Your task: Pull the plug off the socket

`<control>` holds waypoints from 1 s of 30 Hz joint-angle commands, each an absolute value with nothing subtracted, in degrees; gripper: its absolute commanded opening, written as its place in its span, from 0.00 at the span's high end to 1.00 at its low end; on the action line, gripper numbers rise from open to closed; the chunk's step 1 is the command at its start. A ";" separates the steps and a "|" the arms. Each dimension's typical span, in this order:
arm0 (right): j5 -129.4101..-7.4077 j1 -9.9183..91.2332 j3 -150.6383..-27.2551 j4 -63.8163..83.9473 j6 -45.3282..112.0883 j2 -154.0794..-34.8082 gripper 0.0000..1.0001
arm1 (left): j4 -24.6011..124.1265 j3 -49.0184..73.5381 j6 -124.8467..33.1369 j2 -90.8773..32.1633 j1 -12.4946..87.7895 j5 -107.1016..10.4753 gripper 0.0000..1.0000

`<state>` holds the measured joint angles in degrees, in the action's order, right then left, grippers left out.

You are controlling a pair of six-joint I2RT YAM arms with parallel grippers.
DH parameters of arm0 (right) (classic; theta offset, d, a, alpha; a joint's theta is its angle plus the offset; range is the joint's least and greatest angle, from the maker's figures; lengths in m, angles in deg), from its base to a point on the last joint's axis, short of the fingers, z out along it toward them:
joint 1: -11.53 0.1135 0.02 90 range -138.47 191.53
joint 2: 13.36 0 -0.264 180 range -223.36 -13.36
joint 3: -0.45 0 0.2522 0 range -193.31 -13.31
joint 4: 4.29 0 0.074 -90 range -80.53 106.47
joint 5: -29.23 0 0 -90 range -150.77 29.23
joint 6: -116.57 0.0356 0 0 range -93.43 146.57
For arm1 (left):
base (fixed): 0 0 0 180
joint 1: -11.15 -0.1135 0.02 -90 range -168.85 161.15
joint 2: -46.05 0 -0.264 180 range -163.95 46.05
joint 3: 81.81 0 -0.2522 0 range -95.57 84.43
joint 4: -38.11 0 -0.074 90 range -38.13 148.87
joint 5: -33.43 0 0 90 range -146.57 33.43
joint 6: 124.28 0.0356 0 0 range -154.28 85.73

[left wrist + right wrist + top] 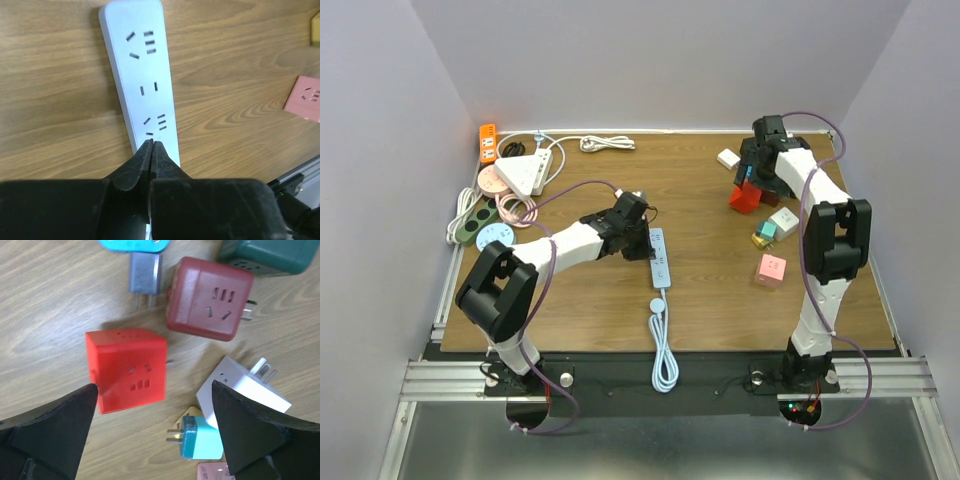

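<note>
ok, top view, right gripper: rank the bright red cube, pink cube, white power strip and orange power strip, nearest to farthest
1. bright red cube: right beside the right gripper, back right.
2. pink cube: right side, closer to the arm bases.
3. white power strip: table centre.
4. orange power strip: back left corner.

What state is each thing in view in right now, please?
white power strip: lying flat, visible sockets empty
left gripper: shut, tips at the strip's middle
red cube socket: free-standing, nothing plugged into visible face
right gripper: open, over red cube socket
</note>
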<state>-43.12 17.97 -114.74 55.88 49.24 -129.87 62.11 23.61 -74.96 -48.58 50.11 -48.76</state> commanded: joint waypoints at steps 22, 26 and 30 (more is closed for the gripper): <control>-60.15 19.26 -96.55 55.44 49.24 -97.48 0.00 | 80.34 16.14 -81.91 -55.46 67.48 -62.45 0.39; -60.24 19.26 -95.67 55.35 48.80 -96.69 0.00 | 79.47 17.01 -82.17 -58.36 67.84 -62.29 0.39; -60.33 19.26 -94.70 55.09 48.80 -95.72 0.00 | 78.15 19.03 -82.26 -60.56 68.45 -62.02 0.45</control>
<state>-59.49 18.75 -94.83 56.36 49.22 -98.86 77.47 17.21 -81.52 -58.35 67.66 -60.63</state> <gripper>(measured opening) 0.998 0.581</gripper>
